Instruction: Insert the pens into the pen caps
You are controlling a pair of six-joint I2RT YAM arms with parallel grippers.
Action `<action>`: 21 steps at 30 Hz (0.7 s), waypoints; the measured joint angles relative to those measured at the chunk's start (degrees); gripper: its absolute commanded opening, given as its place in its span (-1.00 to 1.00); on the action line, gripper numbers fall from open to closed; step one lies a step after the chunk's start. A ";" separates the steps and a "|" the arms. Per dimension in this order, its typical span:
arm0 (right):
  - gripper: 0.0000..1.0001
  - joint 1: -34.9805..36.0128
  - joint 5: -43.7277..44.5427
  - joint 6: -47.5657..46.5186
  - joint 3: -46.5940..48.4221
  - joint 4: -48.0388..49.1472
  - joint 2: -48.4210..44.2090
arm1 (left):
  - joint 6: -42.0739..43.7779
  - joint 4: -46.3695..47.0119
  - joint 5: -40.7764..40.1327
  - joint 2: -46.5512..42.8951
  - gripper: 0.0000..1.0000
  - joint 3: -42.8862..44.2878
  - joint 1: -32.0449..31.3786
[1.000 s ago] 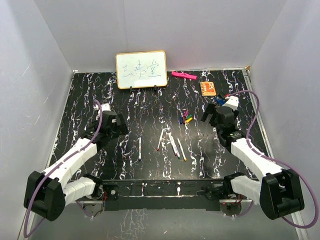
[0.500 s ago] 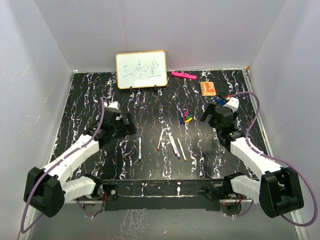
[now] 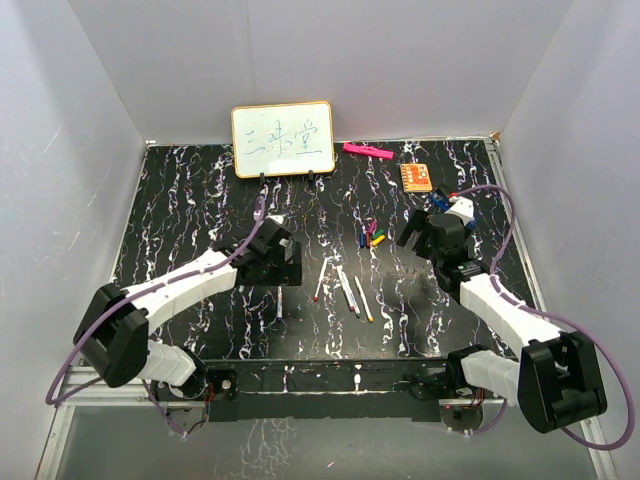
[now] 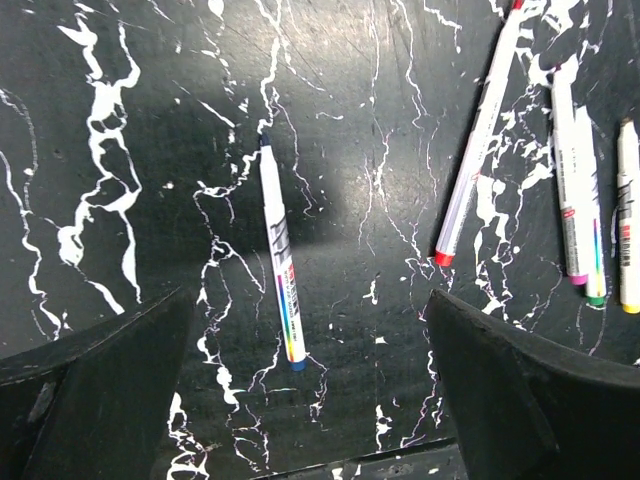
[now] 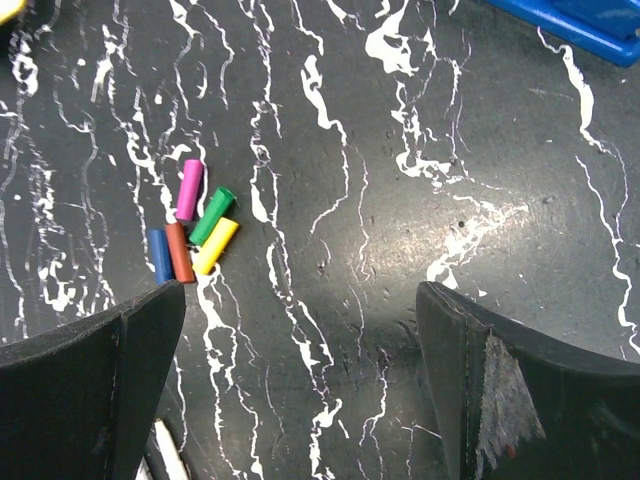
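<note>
Fingers (image 4: 110,390) of my L gripper (image 4: 310,330) wide apart, empty, above blue-end pen (image 4: 278,270). R gripper (image 5: 300,320) likewise wide, empty, near caps (image 5: 195,235). Whiteboard (image 3: 283,139) only in top cam.

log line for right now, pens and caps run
phase: pre-grasp | left gripper: open, above blue-ended pen | right gripper: open, near pen caps | held: nothing | capped: none

A black table (image 3: 180,190) veined with white is enclosed by pale walls (image 3: 100,100). A wood-framed whiteboard (image 3: 283,140) bearing blue handwriting is propped upright at the far edge, left of centre. A pink highlighter (image 3: 367,151) is laid flat to its right. An orange patterned card (image 3: 417,177) is seen toward the far right corner, and a blue plastic object (image 5: 570,20) lies nearby.
</note>
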 measured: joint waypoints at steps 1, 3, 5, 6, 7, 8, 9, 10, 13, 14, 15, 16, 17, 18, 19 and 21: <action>0.96 0.00 -0.09 0.04 0.00 -0.02 -0.70 | -0.17 -0.26 -0.39 1.07 0.97 0.52 -0.74; 0.96 0.00 -0.07 0.15 -0.02 -0.07 -2.01 | -0.48 -1.07 -1.44 3.13 0.97 1.42 -2.05; 0.96 0.00 0.11 0.20 -0.02 -0.13 -3.06 | -0.87 -2.29 -2.86 5.31 0.97 2.21 -3.06; 0.96 0.00 0.22 0.22 -0.02 -0.20 -3.28 | -1.03 -3.06 -3.43 6.32 0.97 2.56 -3.45; 0.96 0.00 0.28 0.24 -0.02 -0.31 -3.34 | -1.07 -3.78 -3.89 7.23 0.97 2.95 -3.72; 0.96 0.00 0.28 0.33 -0.02 -0.68 -3.28 | -1.18 -4.63 -4.42 8.24 0.97 3.52 -3.91; 0.96 0.00 0.28 0.42 0.00 -1.29 -3.15 | -1.25 -5.22 -4.81 9.14 0.96 4.00 -4.04; 0.96 0.00 0.28 0.46 0.00 -1.79 -2.95 | -1.25 -5.81 -5.07 9.84 0.94 4.46 -4.09; 0.96 0.00 0.20 0.76 0.00 -3.39 -1.86 | -1.22 -7.43 -6.01 11.52 0.78 5.64 -4.20; 0.96 0.00 0.15 0.90 -0.02 -3.69 -1.57 | -1.25 -7.67 -6.10 11.78 0.72 5.73 -4.22; 0.96 0.00 0.04 1.07 0.00 -3.93 -1.44 | -1.22 -7.98 -6.19 11.82 0.69 5.73 -4.24; 0.96 0.00 -0.02 1.22 0.00 -4.15 -1.42 | -1.20 -8.31 -6.21 11.80 0.68 5.73 -4.26; 0.96 0.00 -0.09 1.42 -0.02 -4.31 -1.42 | -1.18 -8.55 -6.25 11.74 0.68 5.73 -4.31; 0.96 0.00 -0.17 1.55 -0.02 -4.35 -1.42 | -1.20 -8.72 -6.25 11.72 0.68 5.73 -4.31; 0.96 0.00 -0.20 1.66 0.00 -4.42 -1.42 | -1.20 -8.83 -6.25 11.72 0.68 5.73 -4.31; 0.96 0.00 -0.22 1.73 -0.02 -4.44 -1.42 | -1.20 -8.90 -6.23 11.72 0.65 5.73 -4.31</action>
